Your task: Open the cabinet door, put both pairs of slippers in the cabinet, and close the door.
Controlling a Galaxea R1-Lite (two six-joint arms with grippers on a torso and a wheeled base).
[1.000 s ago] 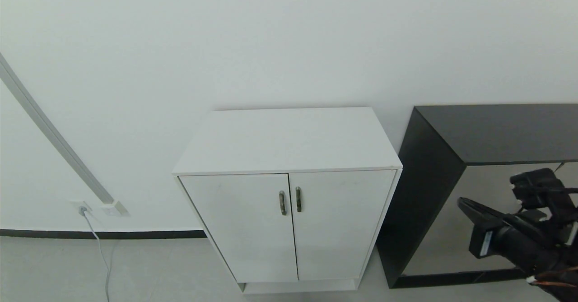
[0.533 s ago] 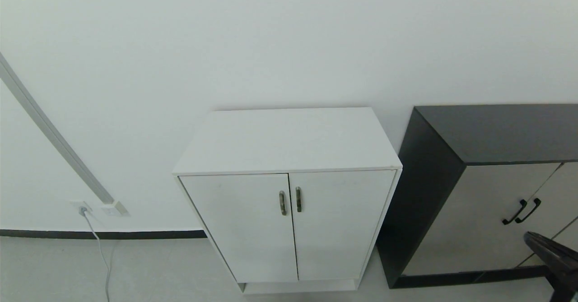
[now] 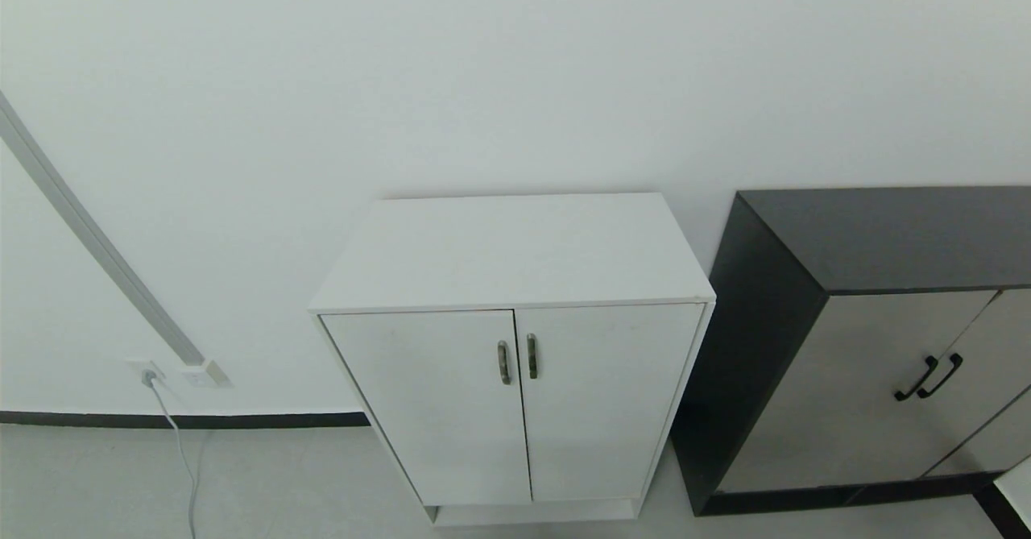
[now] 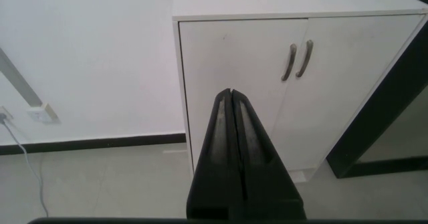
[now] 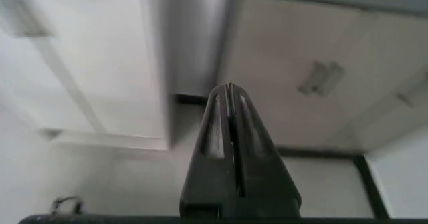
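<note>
The white cabinet (image 3: 515, 346) stands against the wall with both doors closed, its two metal handles (image 3: 516, 360) side by side at the middle seam. My left gripper (image 4: 231, 93) is shut with nothing in it, low and in front of the cabinet's (image 4: 294, 83) left door, well short of the handles (image 4: 297, 58). My right gripper (image 5: 229, 89) is shut and empty, facing the lower part of the black cabinet (image 5: 301, 77).
A black cabinet (image 3: 870, 346) with grey doors and black handles (image 3: 929, 376) stands right beside the white one. A wall socket (image 3: 146, 375) with a hanging cable and a slanted wall trunking (image 3: 89, 237) are at the left. Bare grey floor (image 3: 242, 483) lies in front.
My right arm has dropped out of the head view at the lower right, uncovering the black cabinet's doors and handles. The white cabinet has not changed.
</note>
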